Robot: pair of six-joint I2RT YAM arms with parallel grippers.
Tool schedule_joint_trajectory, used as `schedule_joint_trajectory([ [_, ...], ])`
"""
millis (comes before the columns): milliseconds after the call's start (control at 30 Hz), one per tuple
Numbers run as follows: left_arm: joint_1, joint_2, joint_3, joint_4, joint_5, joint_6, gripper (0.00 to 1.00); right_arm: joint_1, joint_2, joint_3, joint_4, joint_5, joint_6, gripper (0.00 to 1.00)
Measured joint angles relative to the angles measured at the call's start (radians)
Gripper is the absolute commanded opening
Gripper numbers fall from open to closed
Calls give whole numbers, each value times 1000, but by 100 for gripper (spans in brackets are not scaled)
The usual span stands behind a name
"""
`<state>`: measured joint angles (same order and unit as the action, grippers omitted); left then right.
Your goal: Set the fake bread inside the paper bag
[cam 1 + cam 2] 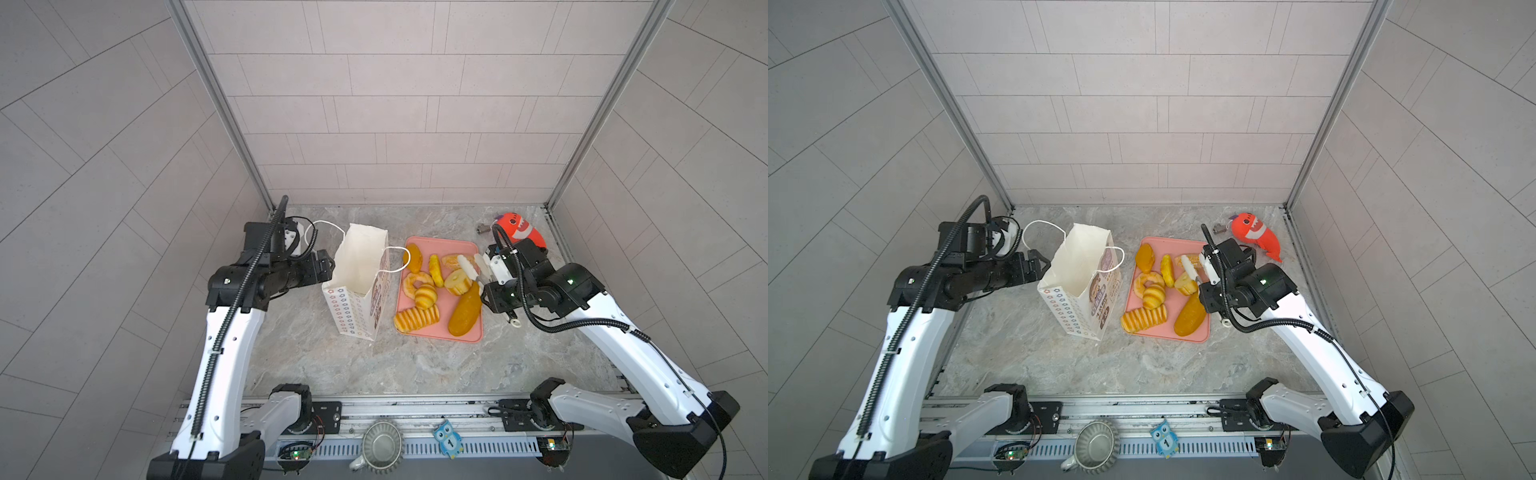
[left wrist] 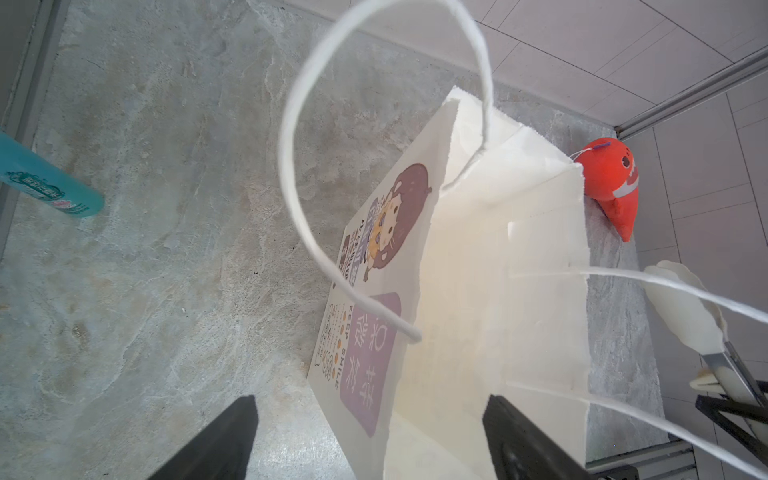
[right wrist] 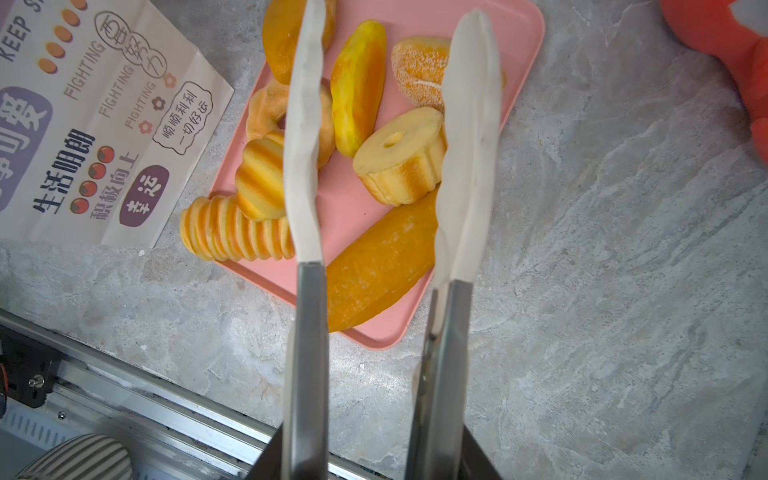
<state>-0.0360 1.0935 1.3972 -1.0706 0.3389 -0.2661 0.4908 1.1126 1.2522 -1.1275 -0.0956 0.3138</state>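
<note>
We count eight pieces of fake bread (image 1: 426,296), all lying on one pink tray (image 1: 444,329) on the tabletop (image 1: 332,365). None of them is in the bag. They are one long smooth loaf (image 1: 465,311), one long ridged roll (image 1: 417,320), one round ridged bun (image 3: 259,178) resting against one ring doughnut (image 3: 262,108), one pale fluted cake (image 3: 399,153) with a small hole in its top, one sugared bun (image 3: 415,70) and two smaller ovals (image 1: 413,257). The single paper bag (image 1: 357,282) stands upright just beside the tray, on the left in both top views. Its mouth is open and its two white cord handles (image 2: 286,149) are splayed outward. The left hand (image 2: 372,399) is at the bag's rim with its two dark fingers (image 2: 224,440) spread wide, one on either side of the bag's near edge and not pinching it. The right hand (image 1: 496,272) is clamped on one pair of tongs (image 3: 307,332). The tongs' two white tips stand apart over the tray, either side of the fluted cake, and we cannot tell whether they touch it. One orange-red plush fish (image 1: 519,235) lies in the far corner behind the tray, and the left wrist view shows one teal tube (image 2: 50,183) on the tabletop.
</note>
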Motion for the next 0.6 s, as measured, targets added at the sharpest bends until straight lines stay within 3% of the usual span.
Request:
schedule_joint_trajectory([
  [367, -77, 101, 0, 75, -28, 4, 76, 0, -9, -18, -47, 45, -8, 45],
  [500, -112, 130, 0, 98, -50, 1, 69, 0, -14, -42, -49, 59, -11, 45],
  [600, -124, 147, -3, 113, -64, -3, 57, 0, -14, -56, -46, 59, -11, 45],
])
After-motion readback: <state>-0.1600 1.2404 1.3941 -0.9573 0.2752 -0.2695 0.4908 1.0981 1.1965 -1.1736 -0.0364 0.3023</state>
